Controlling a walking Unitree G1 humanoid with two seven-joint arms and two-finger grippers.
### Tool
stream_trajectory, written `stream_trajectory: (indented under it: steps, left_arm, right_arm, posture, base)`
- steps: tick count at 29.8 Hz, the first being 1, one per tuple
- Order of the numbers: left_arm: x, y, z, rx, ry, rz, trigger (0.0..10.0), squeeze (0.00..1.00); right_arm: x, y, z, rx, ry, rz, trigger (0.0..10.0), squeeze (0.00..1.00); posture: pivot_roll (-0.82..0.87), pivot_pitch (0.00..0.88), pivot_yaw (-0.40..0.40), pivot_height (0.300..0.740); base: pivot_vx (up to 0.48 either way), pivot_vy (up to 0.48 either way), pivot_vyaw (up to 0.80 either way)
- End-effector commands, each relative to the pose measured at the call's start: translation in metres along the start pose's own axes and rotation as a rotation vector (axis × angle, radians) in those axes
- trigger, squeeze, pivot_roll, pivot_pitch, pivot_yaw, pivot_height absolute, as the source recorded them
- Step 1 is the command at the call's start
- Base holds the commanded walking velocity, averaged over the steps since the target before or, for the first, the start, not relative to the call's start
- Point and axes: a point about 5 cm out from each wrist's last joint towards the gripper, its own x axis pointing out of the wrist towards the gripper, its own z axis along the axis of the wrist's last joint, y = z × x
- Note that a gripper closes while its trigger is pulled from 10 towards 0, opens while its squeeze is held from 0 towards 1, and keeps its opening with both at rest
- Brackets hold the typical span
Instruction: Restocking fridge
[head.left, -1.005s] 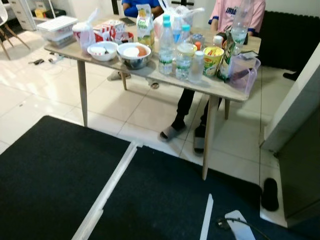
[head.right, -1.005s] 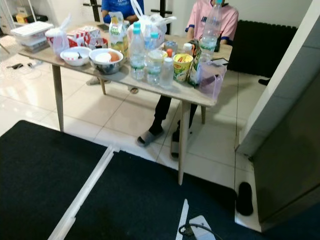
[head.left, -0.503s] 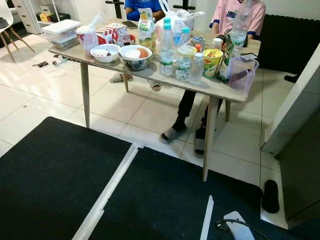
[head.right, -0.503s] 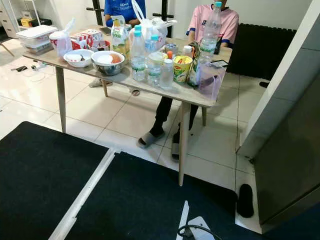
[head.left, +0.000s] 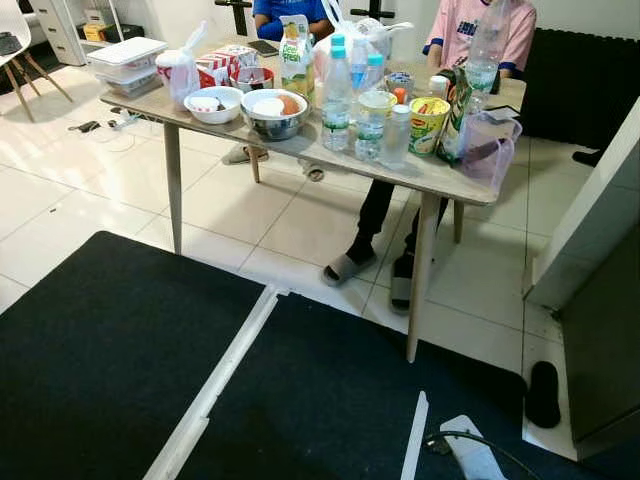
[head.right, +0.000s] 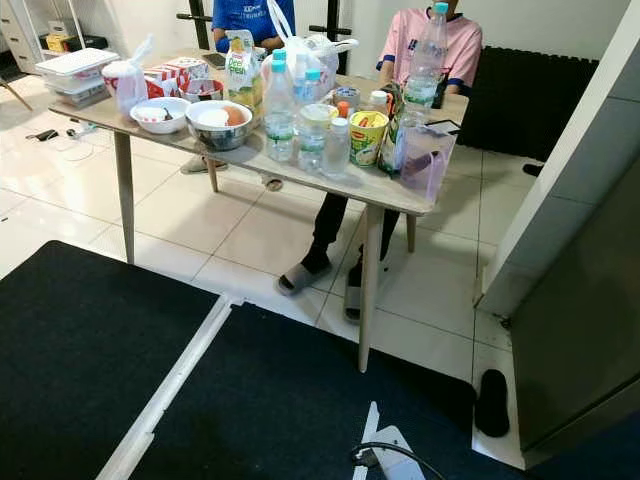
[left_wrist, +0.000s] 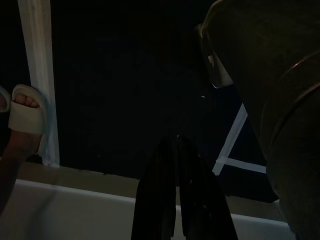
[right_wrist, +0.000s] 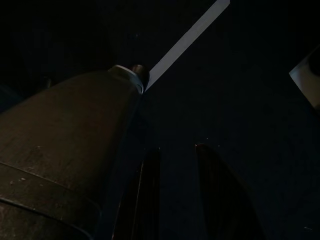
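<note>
Groceries crowd the table (head.left: 440, 182): water bottles (head.left: 337, 95) near its front edge, a steel bowl (head.left: 273, 113) beside them. Neither gripper holds anything. The robot should step closer and square up before reaching. Wrist views add what the head misses: the left gripper (left_wrist: 176, 150) hangs closed above dark mat, a sandalled foot (left_wrist: 25, 112) nearby; the right gripper (right_wrist: 175, 155) hangs parted.

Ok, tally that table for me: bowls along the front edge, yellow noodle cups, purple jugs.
Bowls at the front edge: 2, the white bowl and the steel bowl
Yellow noodle cup: 1
Purple jug: 1
Total: 4
</note>
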Motion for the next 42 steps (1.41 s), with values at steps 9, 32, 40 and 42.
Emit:
stream_trajectory:
  steps: [9,32,40,42]
  left_arm:
    - [-0.0007,-0.0005,0.0286,-0.010,-0.106,0.005,10.0,0.00]
    - [-0.0010,0.0004,0.0294,-0.015,-0.111,0.004,10.0,0.00]
    - [-0.0009,-0.0005,0.0292,-0.015,-0.107,-0.008,10.0,0.00]
    - [-0.0009,-0.0005,0.0294,-0.014,-0.107,-0.009,10.0,0.00]
  right_arm:
    - [-0.0009,-0.0047,0.0029,0.000,-0.008,-0.005,10.0,0.00]
    - [-0.0009,-0.0042,0.0034,0.000,-0.008,-0.003,10.0,0.00]
    - [-0.0010,-0.0045,0.0034,0.000,-0.008,-0.001,10.0,0.00]
    - [-0.0010,-0.0046,0.0036,0.001,-0.009,-0.002,10.0,0.00]
  posture:
    - [-0.01,0.000,0.007,0.740]
    - [-0.01,0.000,0.017,0.740]
    - [-0.01,0.000,0.017,0.740]
    - [-0.01,0.000,0.020,0.740]
  base:
    - [0.000,0.000,0.00]
    - [0.000,0.000,0.00]
    - [0.000,0.000,0.00]
    - [0.000,0.000,0.00]
